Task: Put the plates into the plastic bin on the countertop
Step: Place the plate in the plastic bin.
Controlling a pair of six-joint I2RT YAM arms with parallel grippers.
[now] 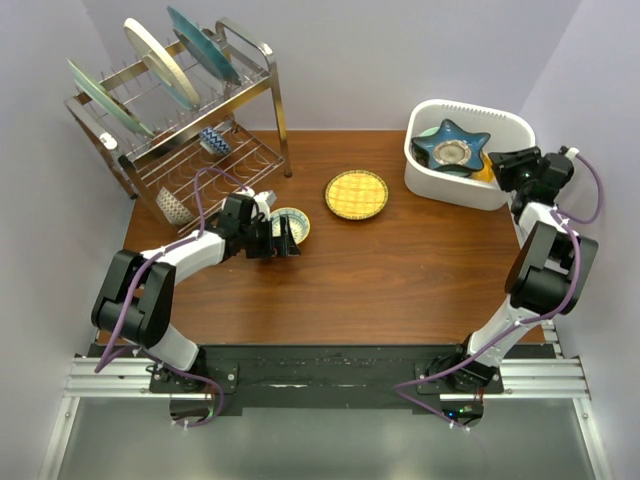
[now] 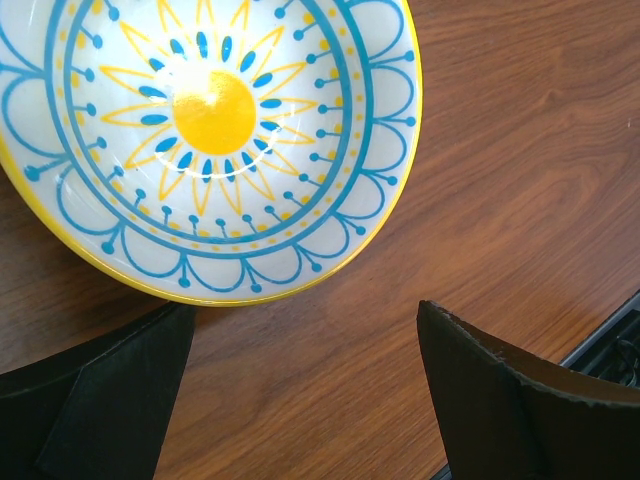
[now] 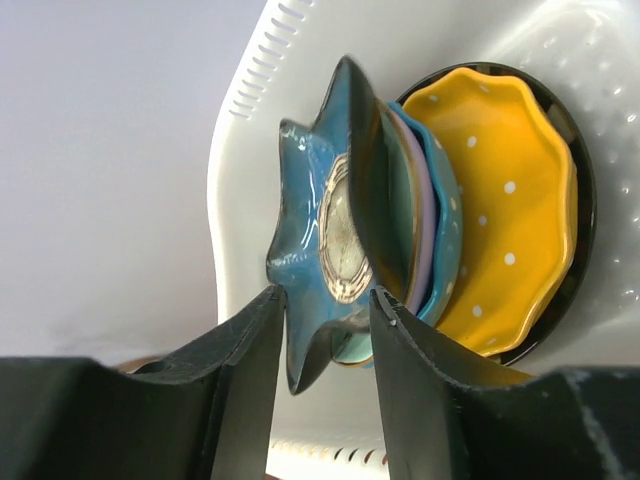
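Rack (image 1: 190,110) back left, bin (image 1: 440,183) back right holding plates (image 1: 452,145), one plate (image 1: 356,194) between; bowl (image 1: 292,225) left of it

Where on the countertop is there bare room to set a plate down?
The widest bare patch is the near half of the countertop, from the small bowl and yellow patterned plate to the near edge. A narrower bare strip lies between that plate and the plastic bin. Crowded: the far left, where dish rack, bowl and left gripper bunch.

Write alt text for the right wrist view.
The right hand straddles one point of the dark-blue star-shaped plate, which tops a stack of plates in the white plastic bin. A yellow dotted scalloped plate shows lower in the stack.
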